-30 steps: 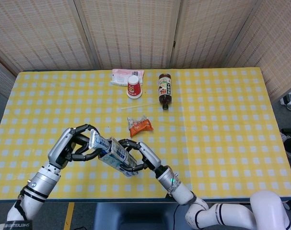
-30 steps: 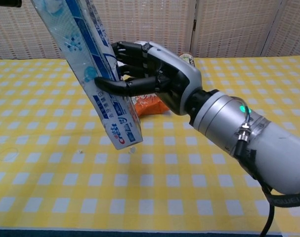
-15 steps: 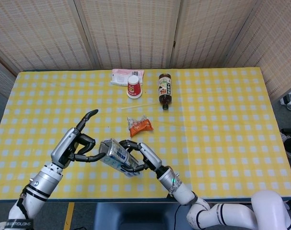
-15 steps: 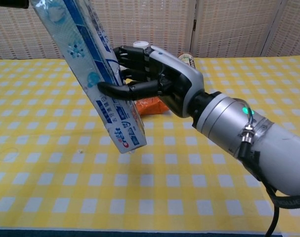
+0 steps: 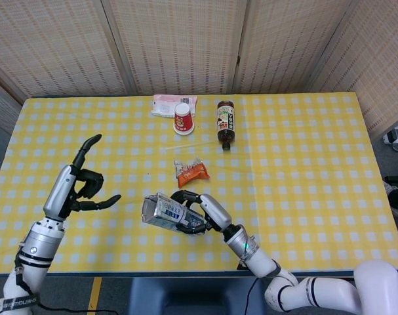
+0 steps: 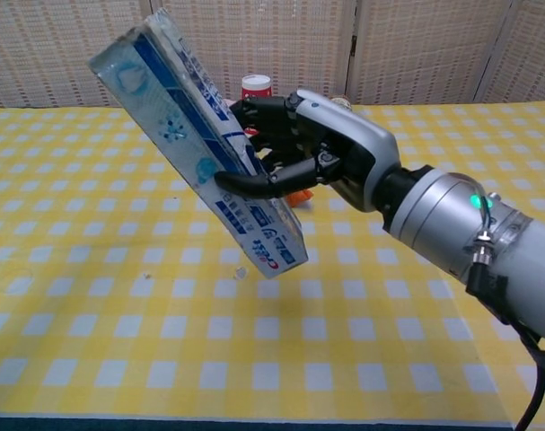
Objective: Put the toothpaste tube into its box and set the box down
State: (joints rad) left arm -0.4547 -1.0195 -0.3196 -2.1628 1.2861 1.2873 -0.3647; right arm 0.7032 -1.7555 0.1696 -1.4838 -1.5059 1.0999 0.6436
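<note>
Your right hand [image 6: 294,148] holds the box [image 6: 200,148] alone, fingers wrapped round its middle, with the box tilted and its lower end off the cloth near the front edge of the table [image 5: 303,184]. The tube is not visible, so presumably it is inside. To set the box down well, level it first, lower it until a long face lies flat, then let the fingers go together so it does not roll. Your left hand [image 5: 77,187] hangs apart with its fingers spread, holding nothing. Count, near to far: one box, one orange packet [image 5: 191,172], one bottle [image 5: 225,123] lying down, one red cup [image 5: 183,118], one pink packet [image 5: 164,104] behind it.
</note>
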